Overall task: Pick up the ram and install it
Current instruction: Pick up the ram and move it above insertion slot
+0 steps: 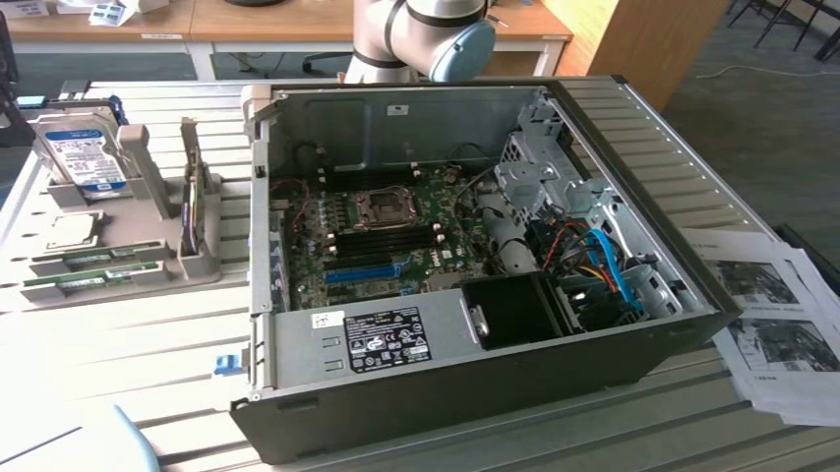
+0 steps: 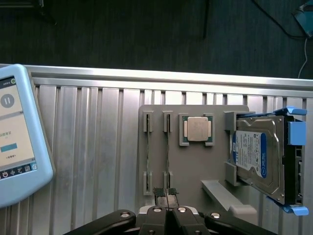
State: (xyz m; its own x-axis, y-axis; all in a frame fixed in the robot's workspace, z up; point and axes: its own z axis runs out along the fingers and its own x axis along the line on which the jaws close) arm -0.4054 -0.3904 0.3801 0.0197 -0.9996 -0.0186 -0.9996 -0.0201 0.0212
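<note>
On the exterior view's left: a grey parts tray (image 1: 148, 187) holds the ram (image 1: 92, 258), a second ram stick (image 1: 77, 282) just beside it, a CPU (image 1: 73, 232) and a hard drive (image 1: 82, 152) standing on edge.
Computer case (image 1: 525, 374): open and lying on its side on the slatted table (image 1: 157, 344), well apart from the ram. The motherboard (image 1: 381, 231) is exposed and its dark memory slots (image 1: 393, 236) look unfilled.
Robot arm (image 1: 420, 34): at the far side of the table, beyond the case.
Gripper (image 2: 166, 193), wrist view: jaws closed on nothing, hovering over the tray roughly in line with the ram (image 2: 167, 147).
Ram's look: a thin green board seen edge-on, seated upright in grey clips, parallel to its twin, with the CPU on its other side.
Step in hand: by my judgement, the approach before the pick. Nothing is lifted and nothing is installed.
Pick calls for: jaws spread enough to straddle the narrow edge, squared to the board, and clear of the twin and the clips.
</note>
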